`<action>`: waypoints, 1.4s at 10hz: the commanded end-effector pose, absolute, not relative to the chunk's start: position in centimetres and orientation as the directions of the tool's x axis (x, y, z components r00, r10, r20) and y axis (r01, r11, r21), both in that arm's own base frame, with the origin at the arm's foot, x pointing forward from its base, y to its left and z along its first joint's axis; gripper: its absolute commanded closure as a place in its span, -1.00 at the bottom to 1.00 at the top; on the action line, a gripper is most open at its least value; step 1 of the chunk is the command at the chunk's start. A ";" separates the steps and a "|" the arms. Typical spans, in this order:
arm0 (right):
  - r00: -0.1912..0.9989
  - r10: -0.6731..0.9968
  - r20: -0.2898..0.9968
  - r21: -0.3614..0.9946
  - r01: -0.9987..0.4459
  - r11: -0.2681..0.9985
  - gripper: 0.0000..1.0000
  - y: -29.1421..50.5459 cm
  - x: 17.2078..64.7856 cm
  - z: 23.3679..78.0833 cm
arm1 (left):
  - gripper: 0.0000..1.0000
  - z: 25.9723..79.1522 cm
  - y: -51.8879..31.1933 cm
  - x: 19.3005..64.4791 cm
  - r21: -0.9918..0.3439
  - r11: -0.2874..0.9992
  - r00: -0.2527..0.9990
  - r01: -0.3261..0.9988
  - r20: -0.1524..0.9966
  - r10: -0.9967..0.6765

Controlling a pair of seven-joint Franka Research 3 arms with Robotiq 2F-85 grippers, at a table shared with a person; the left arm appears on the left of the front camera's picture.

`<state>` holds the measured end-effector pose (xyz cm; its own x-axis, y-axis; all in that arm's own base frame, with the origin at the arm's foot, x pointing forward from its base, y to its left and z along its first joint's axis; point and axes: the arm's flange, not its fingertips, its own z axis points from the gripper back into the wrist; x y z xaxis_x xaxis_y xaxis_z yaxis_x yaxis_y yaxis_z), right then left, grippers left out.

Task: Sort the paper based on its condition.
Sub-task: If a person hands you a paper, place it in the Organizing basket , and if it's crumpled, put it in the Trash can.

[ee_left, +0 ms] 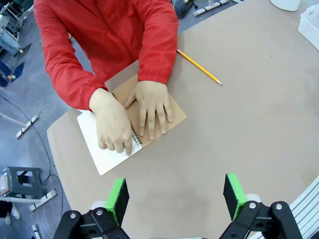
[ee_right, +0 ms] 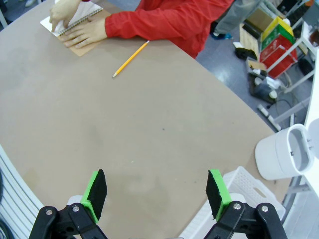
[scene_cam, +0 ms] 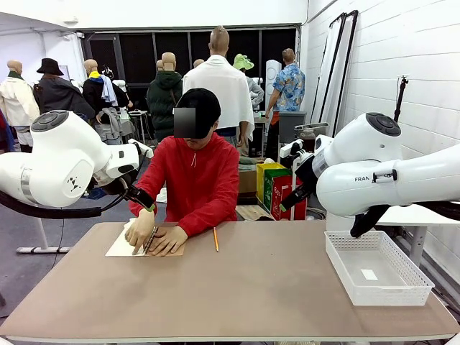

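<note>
— What lies ahead of the left claw (ee_left: 175, 186)?
— The notebook (ee_left: 178, 115) on the table (ee_left: 239, 129), with its white page open on the left side. One hand (ee_left: 152, 107) rests on the cover, the other hand (ee_left: 114, 124) on the page. The pencil (ee_left: 199, 67) lies farther off, to the right.
— And by the right claw (ee_right: 155, 179)?
— The basket (ee_right: 246, 186) sits just to its right, and the pencil is well ahead.

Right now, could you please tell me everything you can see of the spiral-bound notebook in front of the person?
The notebook lies open and flat on the brown table, at the person's edge. It shows a brown cover that looks like cardboard, a wire spiral down the middle and a plain white page. One hand presses the page by the spiral, and the other hand lies flat on the cover. The pencil lies apart from it.
</note>
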<state>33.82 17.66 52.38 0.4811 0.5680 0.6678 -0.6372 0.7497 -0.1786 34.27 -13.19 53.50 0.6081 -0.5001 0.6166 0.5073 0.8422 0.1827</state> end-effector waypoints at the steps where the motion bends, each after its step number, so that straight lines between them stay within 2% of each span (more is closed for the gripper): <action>1: 0.481 0.567 0.668 -0.177 -0.638 0.749 -1.00 17.7 33.8 52.4 | -1.00 53.6 -13.2 34.2 0.185 0.840 0.602 0.510 0.621 -0.502; 14: 0.481 0.567 0.668 -0.177 -0.638 0.749 -1.00 17.7 33.8 52.4 | -1.00 53.6 -13.2 34.2 0.185 0.840 0.602 0.510 0.621 -0.502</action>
